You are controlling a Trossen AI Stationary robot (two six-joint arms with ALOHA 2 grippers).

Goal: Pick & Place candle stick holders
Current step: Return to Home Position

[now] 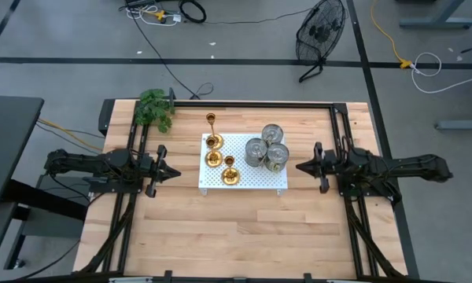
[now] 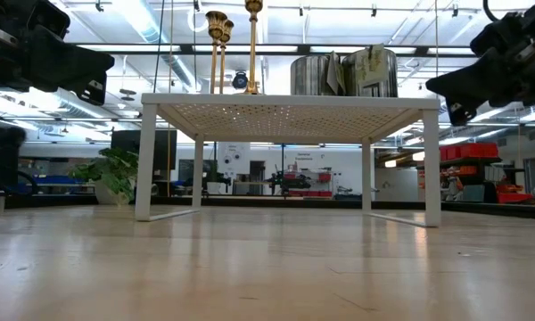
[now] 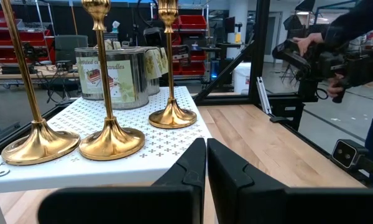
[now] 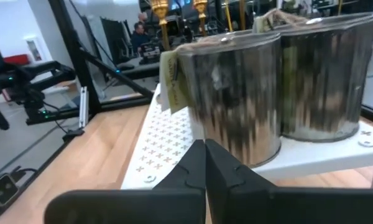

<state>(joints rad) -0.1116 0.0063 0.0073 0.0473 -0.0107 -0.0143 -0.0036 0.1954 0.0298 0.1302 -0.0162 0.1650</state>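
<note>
left wrist view: glossy brass candle stick holders (image 3: 112,142) on perforated white shelf (image 3: 171,142); left gripper's two fingers (image 4: 204,146) pressed together.

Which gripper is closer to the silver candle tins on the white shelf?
Right. The right gripper sits just beside the candle tins, off the edge of the shelf; the left gripper is across the shelf, beyond the candle stick holders.

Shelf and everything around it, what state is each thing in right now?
Shelf: standing level on the table.
Holders: three, upright on the shelf.
Tins: three, upright, bunched on the shelf.
Left gripper: shut, empty, clear of the shelf.
Right gripper: shut, empty, clear of the shelf.
</note>
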